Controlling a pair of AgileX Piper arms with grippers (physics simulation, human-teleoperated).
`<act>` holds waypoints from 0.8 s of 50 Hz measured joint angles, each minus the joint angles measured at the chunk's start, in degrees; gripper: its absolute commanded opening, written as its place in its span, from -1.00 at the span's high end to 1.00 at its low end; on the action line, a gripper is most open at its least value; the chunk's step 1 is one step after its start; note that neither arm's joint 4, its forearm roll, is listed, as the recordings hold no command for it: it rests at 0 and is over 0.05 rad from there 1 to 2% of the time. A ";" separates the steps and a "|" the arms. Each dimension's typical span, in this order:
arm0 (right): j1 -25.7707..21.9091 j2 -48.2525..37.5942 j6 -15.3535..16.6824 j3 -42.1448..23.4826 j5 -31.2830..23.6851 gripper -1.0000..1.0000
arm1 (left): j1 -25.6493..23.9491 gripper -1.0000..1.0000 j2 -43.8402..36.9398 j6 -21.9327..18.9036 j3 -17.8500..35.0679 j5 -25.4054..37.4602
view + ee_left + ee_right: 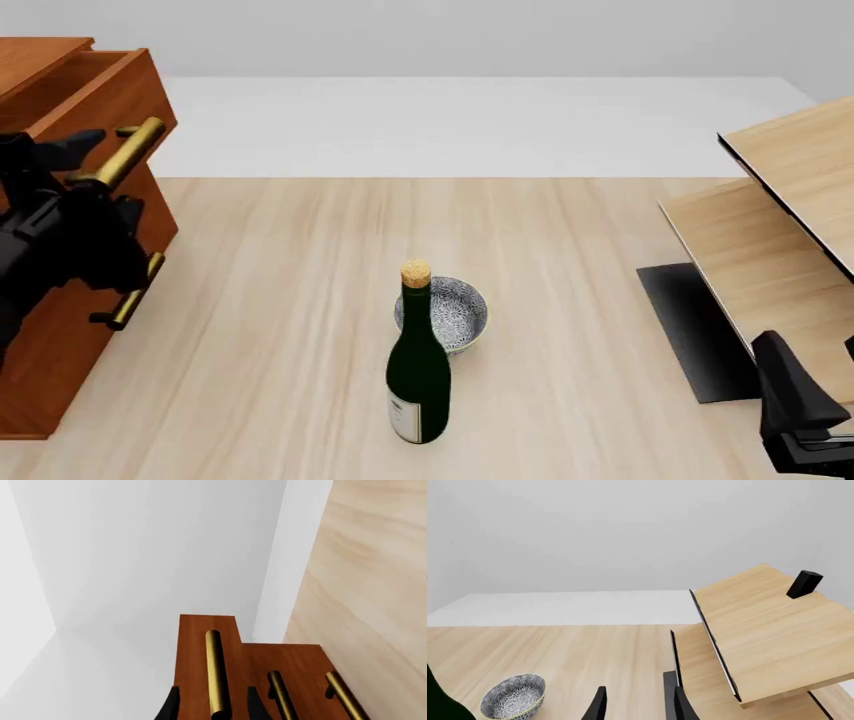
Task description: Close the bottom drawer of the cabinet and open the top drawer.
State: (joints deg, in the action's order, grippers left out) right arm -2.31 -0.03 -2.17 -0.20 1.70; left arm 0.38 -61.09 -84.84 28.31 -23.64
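The reddish-brown cabinet stands at the table's left edge. Its top drawer is pulled out toward the table's middle, and its box is open on top. My left gripper is open, with a finger on each side of the top drawer's brass handle. In the left wrist view the bottom drawer's handle sits on a front level with the middle drawer's front, so the bottom drawer is pushed in. My right gripper is open and empty at the front right, far from the cabinet.
A dark green corked bottle stands upright mid-table, in front of a patterned bowl. Pale plywood furniture with a black base fills the right side. A small black block sits on top of the furniture.
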 measured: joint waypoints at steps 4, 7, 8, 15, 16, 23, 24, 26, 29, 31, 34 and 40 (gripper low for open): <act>0.02 0.00 -0.04 0.00 0.03 -1.00 | -0.60 -1.00 0.33 0.03 0.32 0.44; 0.06 0.00 -0.07 0.00 0.05 -1.00 | -0.97 -1.00 0.46 0.03 0.59 0.64; 0.07 0.00 -0.08 0.00 0.06 -1.00 | -1.08 -1.00 0.48 0.01 0.66 0.67; 0.11 0.00 -0.14 0.00 0.08 -1.00 | -1.82 -1.00 0.29 0.11 1.30 0.96; 0.12 0.00 -0.14 0.00 0.09 -1.00 | -1.92 -1.00 0.21 0.15 1.37 0.98; 0.22 0.00 -0.22 0.01 0.13 -1.00 | -2.56 -1.00 -0.35 0.46 1.59 0.89; 0.24 0.00 -0.23 0.01 0.14 -1.00 | -2.67 -1.00 -0.41 0.54 1.64 0.93; 0.27 0.00 -0.25 0.01 0.15 -1.00 | -2.85 -1.00 -0.51 0.67 1.72 0.98; 0.29 0.00 -0.27 0.01 0.16 -1.00 | -3.15 -1.00 -0.65 0.88 1.87 1.13; 0.31 0.00 -0.28 0.01 0.17 -1.00 | -3.36 -1.00 -0.72 1.01 1.96 1.21; 0.34 0.00 -0.29 0.01 0.18 -1.00 | -3.66 -1.00 -0.82 1.20 2.10 1.35; 0.41 0.00 -0.33 0.01 0.19 -1.00 | -4.33 -1.00 -0.90 1.54 2.36 1.70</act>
State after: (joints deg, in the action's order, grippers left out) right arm -1.90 -0.03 -2.51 -0.19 1.89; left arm -3.94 -62.00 -83.30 30.67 -21.94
